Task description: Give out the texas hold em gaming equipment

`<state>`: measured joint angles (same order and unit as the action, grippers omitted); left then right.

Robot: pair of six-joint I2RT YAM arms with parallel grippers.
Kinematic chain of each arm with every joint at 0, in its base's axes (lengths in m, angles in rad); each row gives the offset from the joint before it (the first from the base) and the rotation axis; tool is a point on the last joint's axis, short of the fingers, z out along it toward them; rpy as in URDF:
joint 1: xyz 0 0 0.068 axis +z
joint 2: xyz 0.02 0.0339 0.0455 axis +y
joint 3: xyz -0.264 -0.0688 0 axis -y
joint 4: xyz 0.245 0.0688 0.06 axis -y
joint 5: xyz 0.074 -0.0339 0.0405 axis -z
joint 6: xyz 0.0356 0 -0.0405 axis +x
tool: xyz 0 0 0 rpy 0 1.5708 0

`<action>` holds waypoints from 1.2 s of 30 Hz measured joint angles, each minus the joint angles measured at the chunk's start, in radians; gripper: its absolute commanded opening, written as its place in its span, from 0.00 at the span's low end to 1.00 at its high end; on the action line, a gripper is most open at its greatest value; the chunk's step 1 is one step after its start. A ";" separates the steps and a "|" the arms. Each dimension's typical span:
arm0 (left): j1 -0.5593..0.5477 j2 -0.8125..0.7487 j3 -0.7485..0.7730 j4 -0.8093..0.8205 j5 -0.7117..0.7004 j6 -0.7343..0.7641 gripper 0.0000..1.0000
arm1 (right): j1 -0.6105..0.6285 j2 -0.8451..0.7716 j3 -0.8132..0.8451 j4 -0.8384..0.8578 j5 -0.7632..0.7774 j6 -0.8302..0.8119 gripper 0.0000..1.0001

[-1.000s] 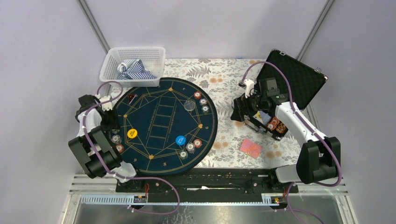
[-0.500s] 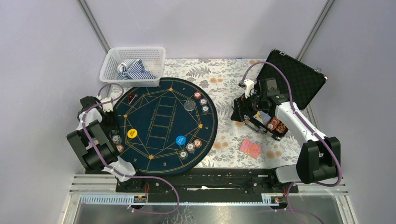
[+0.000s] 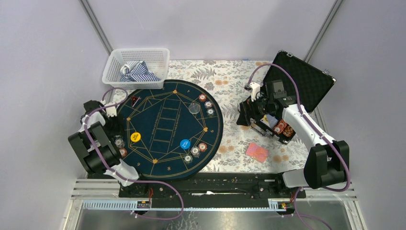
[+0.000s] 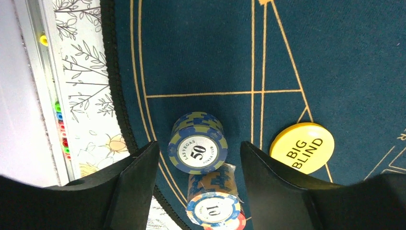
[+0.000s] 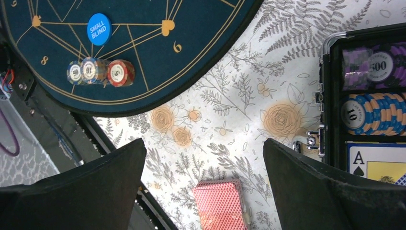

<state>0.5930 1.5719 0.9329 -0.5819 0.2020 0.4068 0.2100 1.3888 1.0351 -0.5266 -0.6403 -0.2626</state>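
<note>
My left gripper [image 4: 199,149] is open over the left edge of the dark blue mat [image 3: 167,129], its fingers either side of a blue-grey "50" chip stack [image 4: 197,149], not touching it. An orange-blue "10" stack [image 4: 214,201] lies just nearer, and a yellow "BIG BLIND" disc [image 4: 301,147] lies to the right. My right gripper [image 5: 203,143] is open and empty above the floral cloth. A red-backed card deck [image 5: 220,203] lies below it. A blue "SMALL BLIND" disc [image 5: 99,28] and three chip stacks [image 5: 91,70] sit on the mat.
The open black case [image 3: 299,81] stands at the right, with purple and orange chip rows [image 5: 373,112] and an ace card in its tray. A white basket [image 3: 136,67] with striped cloth is at the back left. A clear disc [image 3: 193,108] and three chip stacks [image 3: 207,105] sit on the mat's far side.
The left arm's elbow has moved only slightly while its gripper stayed over the mat's left edge. The right arm has barely moved.
</note>
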 measured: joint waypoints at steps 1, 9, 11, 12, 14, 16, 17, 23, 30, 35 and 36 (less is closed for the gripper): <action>0.000 0.001 0.000 -0.002 0.000 0.001 0.73 | 0.000 0.000 0.004 -0.010 -0.003 -0.003 1.00; -0.001 -0.035 0.103 -0.114 0.049 0.048 0.99 | 0.000 -0.003 0.090 -0.154 0.006 -0.117 1.00; -0.007 -0.069 0.154 -0.154 0.074 0.066 0.99 | -0.001 -0.014 0.092 -0.202 0.036 -0.179 1.00; -0.010 -0.086 0.178 -0.166 0.086 0.071 0.99 | -0.001 -0.023 0.091 -0.232 0.052 -0.213 1.00; -0.024 -0.125 0.233 -0.191 0.111 0.083 0.99 | -0.001 -0.057 0.074 -0.291 0.085 -0.293 1.00; -0.052 -0.159 0.267 -0.197 0.124 0.087 0.99 | -0.001 -0.103 0.037 -0.338 0.121 -0.354 1.00; -0.072 -0.172 0.274 -0.199 0.127 0.087 0.99 | -0.001 -0.125 0.014 -0.357 0.136 -0.380 1.00; -0.197 -0.185 0.276 -0.240 0.136 0.063 0.99 | -0.001 -0.179 -0.144 -0.435 0.222 -0.497 1.00; -0.221 -0.185 0.277 -0.239 0.140 0.014 0.99 | 0.032 -0.142 -0.261 -0.372 0.319 -0.506 1.00; -0.222 -0.185 0.277 -0.236 0.139 0.003 0.99 | 0.148 -0.101 -0.323 -0.290 0.394 -0.473 1.00; -0.222 -0.185 0.277 -0.236 0.139 0.002 0.99 | 0.172 -0.093 -0.333 -0.275 0.408 -0.464 1.00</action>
<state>0.3710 1.3872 1.2098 -0.8181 0.3412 0.4091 0.3824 1.2957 0.7017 -0.8021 -0.2321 -0.7265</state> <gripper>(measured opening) 0.988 0.994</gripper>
